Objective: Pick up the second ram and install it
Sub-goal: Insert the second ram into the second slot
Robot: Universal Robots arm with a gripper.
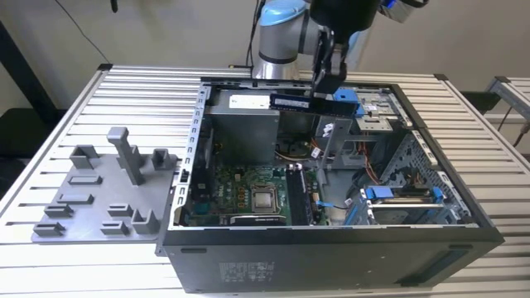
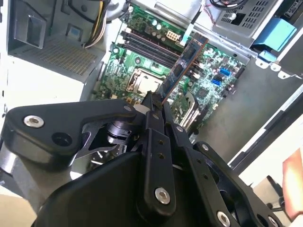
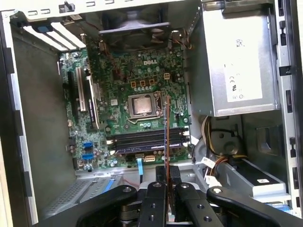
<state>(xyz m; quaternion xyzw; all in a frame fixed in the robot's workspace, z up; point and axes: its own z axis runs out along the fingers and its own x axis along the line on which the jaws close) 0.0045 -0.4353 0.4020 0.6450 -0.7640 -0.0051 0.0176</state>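
Observation:
The second ram (image 1: 314,103), a slim dark stick with a pale bluish label, hangs level over the back of the open computer case (image 1: 186,186). My gripper (image 1: 324,92) is shut on it from above. In the second wrist view the ram (image 2: 185,64) sticks out from between the gripper (image 2: 155,101) fingers, well above the green motherboard (image 2: 123,75). The first wrist view shows the ram (image 3: 166,137) edge-on, held by the gripper (image 3: 168,176), crossing over the long black memory slots (image 3: 142,140) beside the processor socket (image 3: 142,105).
A grey fixture plate (image 1: 99,195) with upright holders lies at the exterior view's left of the case. Inside the case are the power supply (image 3: 236,66), cable bundles (image 3: 218,156), a rear fan (image 3: 135,21) and blue drive brackets (image 1: 398,194).

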